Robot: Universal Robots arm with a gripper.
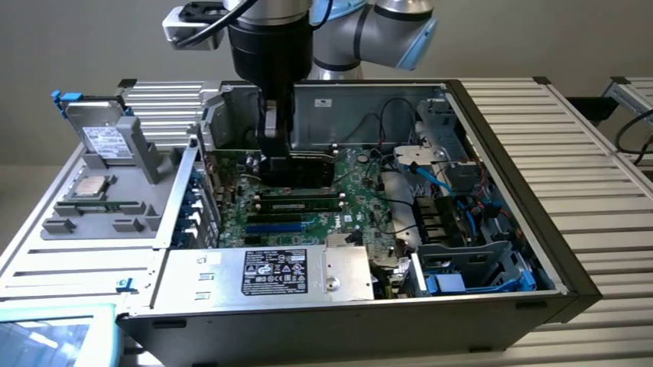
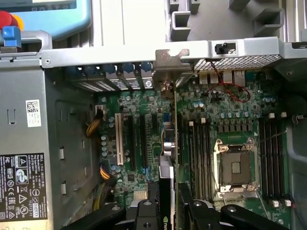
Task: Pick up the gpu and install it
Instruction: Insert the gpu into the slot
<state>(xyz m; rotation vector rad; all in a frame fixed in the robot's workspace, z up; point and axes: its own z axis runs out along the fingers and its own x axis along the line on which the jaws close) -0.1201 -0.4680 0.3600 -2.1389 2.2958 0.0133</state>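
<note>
My gripper [image 1: 274, 159] reaches straight down into the open computer case [image 1: 531, 229] over the green motherboard [image 1: 306, 218]. It is shut on the gpu [image 1: 304, 173], which stands on edge with its dark heatsink block showing. In the wrist view the gpu [image 2: 173, 124] is a thin upright edge running from my gripper [image 2: 170, 213] to the case's rear wall. Its silver end bracket [image 2: 168, 60] sits at the slot openings there. The black fingers [image 2: 149, 203] clamp both faces of the card. Its lower edge hangs above the motherboard [image 2: 211, 100] beside the expansion slots [image 2: 129, 139].
A silver power supply [image 1: 271, 274] with a black label fills the case's near side. The bare CPU socket [image 2: 235, 165] and memory slots [image 2: 201, 158] flank the card. Blue and black cables [image 1: 429, 172] crowd the drive bays. A grey tray [image 1: 61, 229] holds a drive [image 1: 102, 141] and a processor [image 1: 92, 186].
</note>
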